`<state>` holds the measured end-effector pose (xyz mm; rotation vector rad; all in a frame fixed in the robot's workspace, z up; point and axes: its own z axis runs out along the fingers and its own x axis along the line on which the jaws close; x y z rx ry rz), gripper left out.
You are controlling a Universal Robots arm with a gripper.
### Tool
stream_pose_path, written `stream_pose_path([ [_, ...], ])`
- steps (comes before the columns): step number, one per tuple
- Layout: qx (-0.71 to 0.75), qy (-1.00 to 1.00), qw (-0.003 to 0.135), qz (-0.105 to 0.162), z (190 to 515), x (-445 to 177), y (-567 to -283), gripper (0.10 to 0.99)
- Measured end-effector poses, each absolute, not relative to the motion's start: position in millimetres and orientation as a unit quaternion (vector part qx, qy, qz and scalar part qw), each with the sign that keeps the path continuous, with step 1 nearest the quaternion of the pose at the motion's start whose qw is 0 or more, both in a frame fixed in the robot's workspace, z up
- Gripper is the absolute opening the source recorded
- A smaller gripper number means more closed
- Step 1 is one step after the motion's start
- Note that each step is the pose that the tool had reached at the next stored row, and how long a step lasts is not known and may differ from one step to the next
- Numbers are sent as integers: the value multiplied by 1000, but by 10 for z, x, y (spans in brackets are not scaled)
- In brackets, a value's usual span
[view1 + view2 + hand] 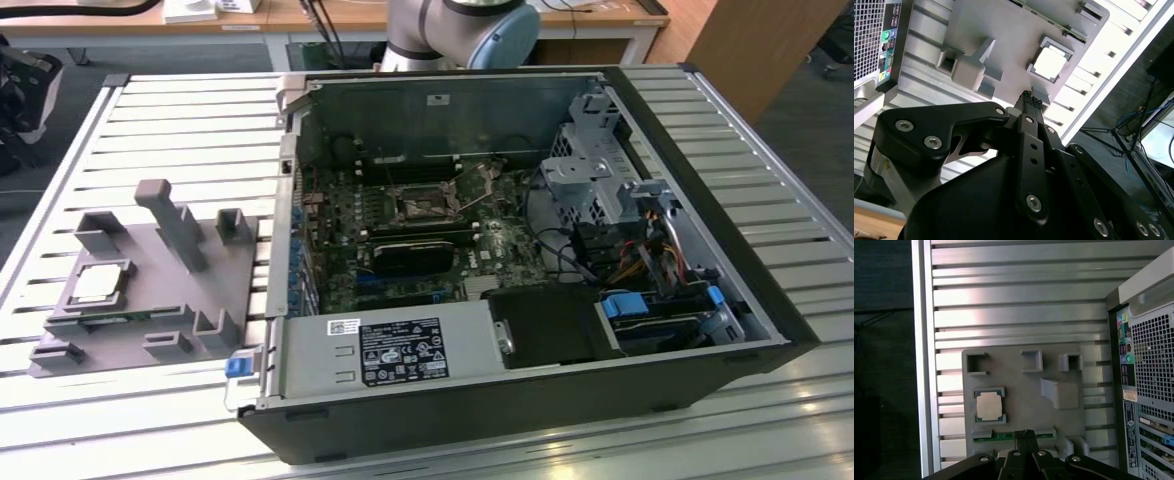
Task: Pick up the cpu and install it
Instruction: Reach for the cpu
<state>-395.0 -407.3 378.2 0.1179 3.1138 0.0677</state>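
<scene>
Hovering with fingers pressed together and empty, our gripper (1027,96) sits high above the cpu (1050,64); descending closed, we risk knocking it askew in its grey tray (1001,27).

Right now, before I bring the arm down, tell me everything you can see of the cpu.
The cpu is a small flat square chip with a silvery-grey metal top and a thin pale rim. It lies flat in a framed pocket of the grey tray, beside the open computer case. Only the tray touches it; the gripper, shut and empty, hangs above, apart from it.
</scene>
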Motion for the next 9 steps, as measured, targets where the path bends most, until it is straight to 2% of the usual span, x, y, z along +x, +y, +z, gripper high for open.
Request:
stream_pose_path([
  [9,38,999,11,22,3772,-4110,-4090,106],
])
